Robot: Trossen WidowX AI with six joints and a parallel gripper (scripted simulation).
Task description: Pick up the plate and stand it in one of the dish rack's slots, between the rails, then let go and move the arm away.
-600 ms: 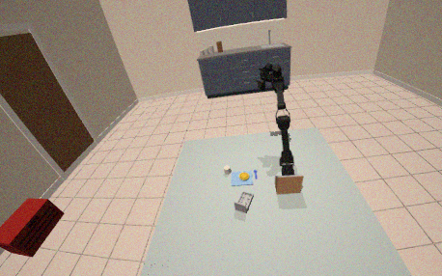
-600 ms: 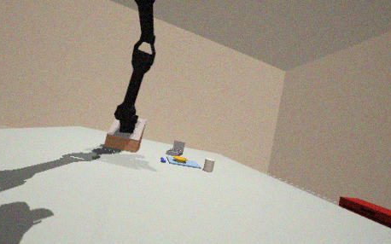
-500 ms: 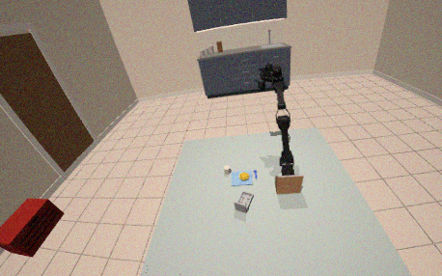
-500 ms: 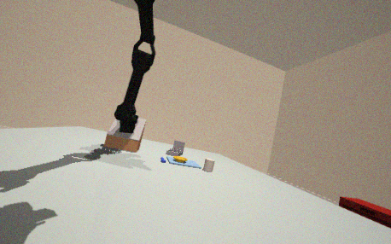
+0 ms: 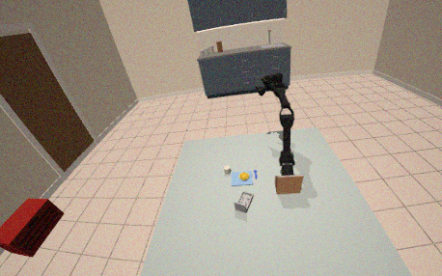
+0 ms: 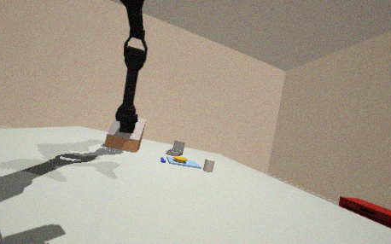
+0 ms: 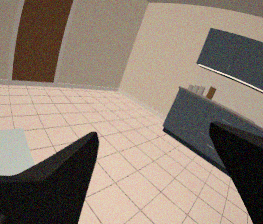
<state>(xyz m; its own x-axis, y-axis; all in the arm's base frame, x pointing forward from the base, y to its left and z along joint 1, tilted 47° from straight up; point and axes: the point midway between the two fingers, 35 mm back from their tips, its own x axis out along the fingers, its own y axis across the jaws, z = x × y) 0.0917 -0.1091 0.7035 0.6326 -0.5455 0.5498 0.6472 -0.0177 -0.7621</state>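
A small rounded yellow thing (image 5: 244,177) (image 6: 180,159), which looks like the plate, lies on a flat blue square (image 5: 235,181) (image 6: 192,164). It is too small to tell its exact shape. A small grey thing with one raised side, which looks like the dish rack (image 5: 244,202) (image 6: 178,148), stands close by. My gripper (image 5: 260,87) (image 7: 154,133) is open and empty. It is high up at the far end of the raised arm, well away from both. It is outside the exterior view, and the wrist view shows neither plate nor rack.
A whitish cup (image 5: 227,170) (image 6: 209,165) stands beside the blue square, and a small dark blue item (image 5: 256,174) (image 6: 163,159) lies at its other side. The arm's base is on a brown block (image 5: 289,184) (image 6: 123,143). A red box (image 5: 21,224) (image 6: 376,213) is off to one side.
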